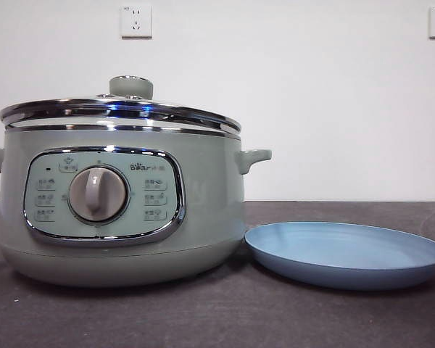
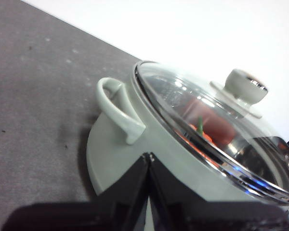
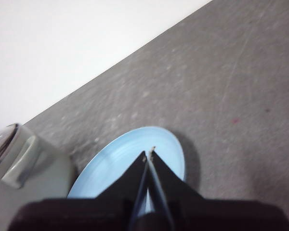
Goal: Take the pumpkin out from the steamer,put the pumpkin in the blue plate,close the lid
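Small orange-red ribbed pumpkin [image 2: 209,126] sealed inside the pale sage-green electric steamer [image 1: 123,210] under the chrome-rimmed glass lid [image 1: 123,110]. Wide light-blue plate [image 1: 346,254] waiting at 3 o'clock, ready for transfer. Left gripper [image 2: 149,156] and right gripper [image 3: 150,151] pinched closed, empty, above.

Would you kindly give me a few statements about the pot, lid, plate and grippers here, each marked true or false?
1. The round glass lid with the pale-green knob sits closed on the large sage-green steamer. True.
2. The small orange-red pumpkin lies on the wide light-blue plate. False: it is inside the steamer, seen through the lid; the plate holds nothing.
3. The left gripper is shut and holds nothing. True.
4. The right gripper grips the lid knob. False: it is shut above the plate.
5. The plate stands on the side of the steamer opposite its control panel. False: it is beside it.
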Robot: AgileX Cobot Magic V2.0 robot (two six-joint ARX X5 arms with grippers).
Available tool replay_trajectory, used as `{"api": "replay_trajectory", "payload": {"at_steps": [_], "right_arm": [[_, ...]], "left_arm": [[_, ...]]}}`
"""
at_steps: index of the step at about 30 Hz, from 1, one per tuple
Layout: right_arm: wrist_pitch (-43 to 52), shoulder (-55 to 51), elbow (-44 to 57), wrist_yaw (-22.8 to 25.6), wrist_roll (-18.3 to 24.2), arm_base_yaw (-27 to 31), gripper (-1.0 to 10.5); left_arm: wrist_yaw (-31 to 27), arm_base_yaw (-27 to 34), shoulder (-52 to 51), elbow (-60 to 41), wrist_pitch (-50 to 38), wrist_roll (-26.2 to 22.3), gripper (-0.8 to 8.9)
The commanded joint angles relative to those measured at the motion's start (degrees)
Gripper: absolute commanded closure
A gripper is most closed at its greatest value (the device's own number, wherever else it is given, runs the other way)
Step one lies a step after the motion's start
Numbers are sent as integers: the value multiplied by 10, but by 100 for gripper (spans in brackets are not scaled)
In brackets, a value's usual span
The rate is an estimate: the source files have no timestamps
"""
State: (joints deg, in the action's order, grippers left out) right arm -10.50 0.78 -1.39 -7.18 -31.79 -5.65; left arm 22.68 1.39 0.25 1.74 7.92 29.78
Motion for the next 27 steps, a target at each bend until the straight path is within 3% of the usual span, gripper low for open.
{"api": "replay_trajectory", "payload": {"at_steps": [1,9,15,27], "right_arm": [[-24,2,-16,-4,-13,0,963],[-51,21,-85,-2,-13,0,963],[-50,73,-153,-2,3,0,963],[-80,246,-339,-5,141,0,963]], "left_arm": [[-5,2,-2,22,8,7,822],[-61,2,0,117,102,-33,821],[-67,2,54,186,135,-66,821],[-26,2,233,348,147,-171,822]]}}
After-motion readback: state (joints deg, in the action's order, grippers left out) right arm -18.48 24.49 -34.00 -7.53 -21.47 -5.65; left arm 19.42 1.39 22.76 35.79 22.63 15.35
